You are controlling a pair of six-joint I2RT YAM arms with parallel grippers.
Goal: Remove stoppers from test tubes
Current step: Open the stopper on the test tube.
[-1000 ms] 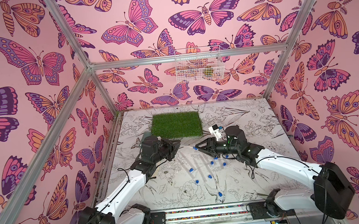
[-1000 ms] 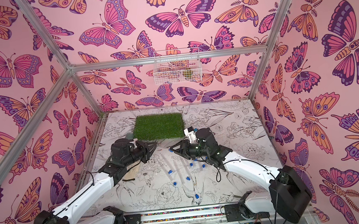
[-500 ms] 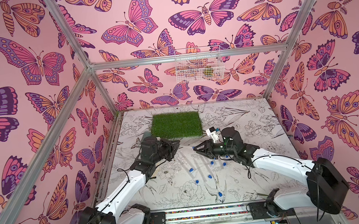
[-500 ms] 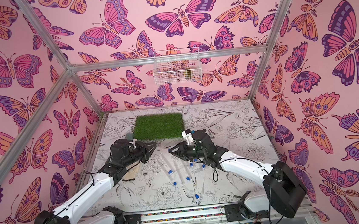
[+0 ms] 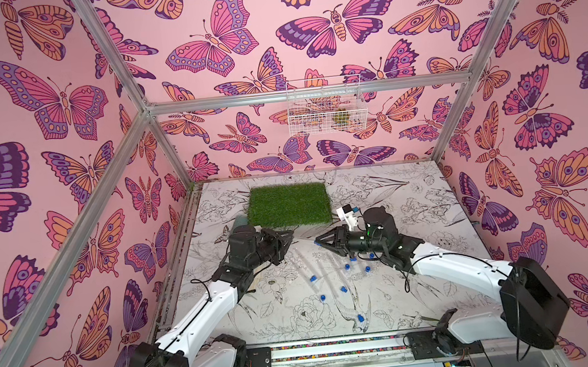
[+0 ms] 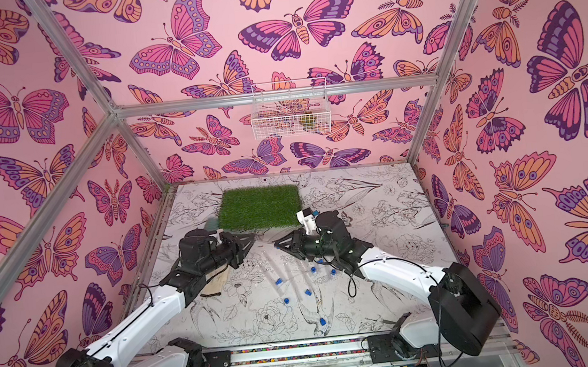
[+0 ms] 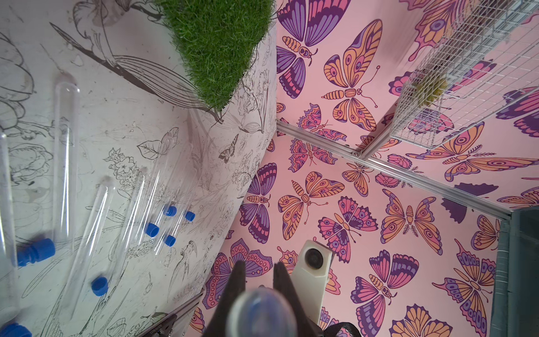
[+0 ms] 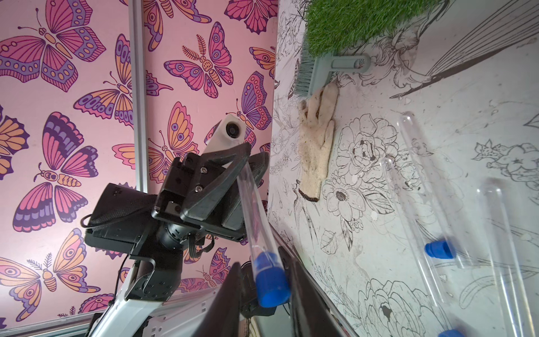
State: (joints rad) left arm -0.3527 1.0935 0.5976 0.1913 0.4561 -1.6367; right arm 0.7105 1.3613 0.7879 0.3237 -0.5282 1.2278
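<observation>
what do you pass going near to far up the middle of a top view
nearest blue stopper → loose test tubes → held test tube → grass mat → wire basket on the back wall

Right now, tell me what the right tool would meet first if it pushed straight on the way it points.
The blue stopper sitting inside the right tool, capping the test tube the left tool holds; beyond it, probably that tool.
</observation>
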